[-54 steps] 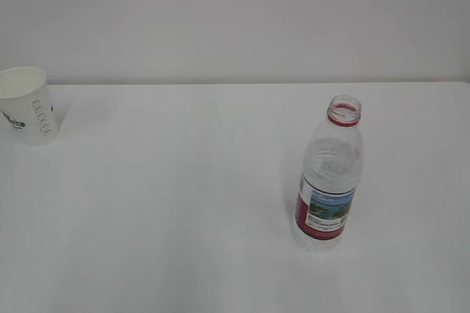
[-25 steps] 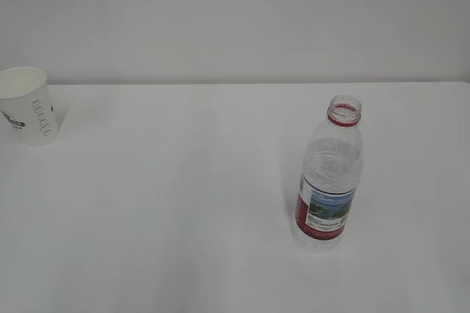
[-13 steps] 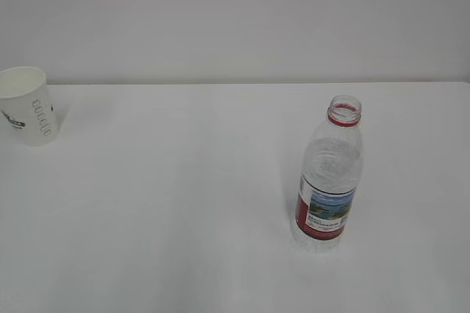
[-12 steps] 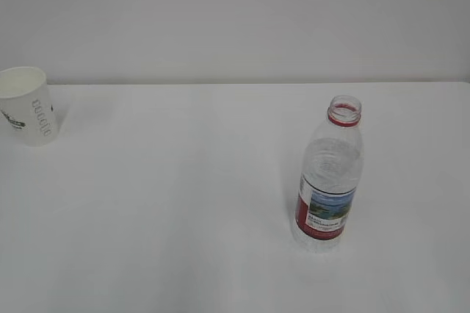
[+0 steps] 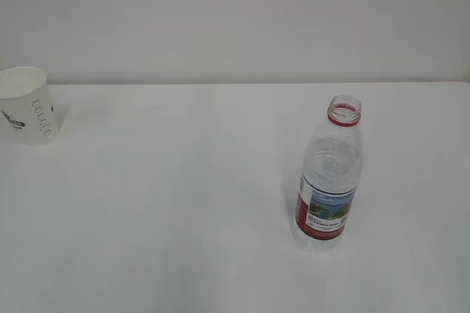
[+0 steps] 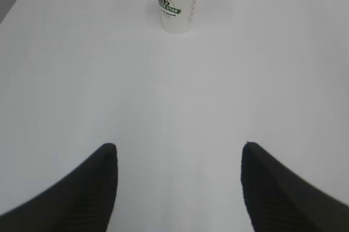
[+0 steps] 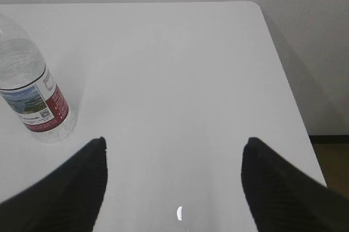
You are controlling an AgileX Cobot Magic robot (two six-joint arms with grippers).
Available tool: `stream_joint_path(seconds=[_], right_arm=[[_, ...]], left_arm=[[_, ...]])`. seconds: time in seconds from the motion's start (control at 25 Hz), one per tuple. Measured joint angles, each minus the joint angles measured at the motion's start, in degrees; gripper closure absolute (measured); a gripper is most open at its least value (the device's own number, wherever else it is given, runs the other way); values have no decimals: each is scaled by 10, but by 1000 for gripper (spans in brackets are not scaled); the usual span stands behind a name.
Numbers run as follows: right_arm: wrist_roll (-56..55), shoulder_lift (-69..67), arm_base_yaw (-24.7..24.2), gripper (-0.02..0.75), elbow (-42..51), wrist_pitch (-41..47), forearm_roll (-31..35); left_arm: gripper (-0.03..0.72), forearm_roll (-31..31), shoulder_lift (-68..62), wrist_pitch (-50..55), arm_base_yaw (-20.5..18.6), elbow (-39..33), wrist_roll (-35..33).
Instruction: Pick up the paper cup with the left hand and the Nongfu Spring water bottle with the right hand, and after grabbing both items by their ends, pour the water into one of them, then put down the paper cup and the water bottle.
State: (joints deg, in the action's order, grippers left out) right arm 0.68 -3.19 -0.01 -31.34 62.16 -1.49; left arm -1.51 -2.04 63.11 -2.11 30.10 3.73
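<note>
While both end effectors gape empty, paper cup point(image 5: 28, 114) and bottle point(image 5: 329, 177) stand well apart on the table point(image 5: 183, 203); seemingly unobstructed.

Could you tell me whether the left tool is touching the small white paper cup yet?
Apart. The left wrist view shows bare table between the open left tool and the small white paper cup.

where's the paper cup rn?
Exterior view: paper cup stands upright at the table's far left edge, well apart from the water bottle on the right.
</note>
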Motion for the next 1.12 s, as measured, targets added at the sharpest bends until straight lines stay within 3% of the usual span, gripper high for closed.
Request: stream_joint_path(seconds=[1.12], right_arm=[[-1, -120, 0, 158, -8, -69, 1]], left_arm=[[174, -7, -82, -4, 0, 0, 0]])
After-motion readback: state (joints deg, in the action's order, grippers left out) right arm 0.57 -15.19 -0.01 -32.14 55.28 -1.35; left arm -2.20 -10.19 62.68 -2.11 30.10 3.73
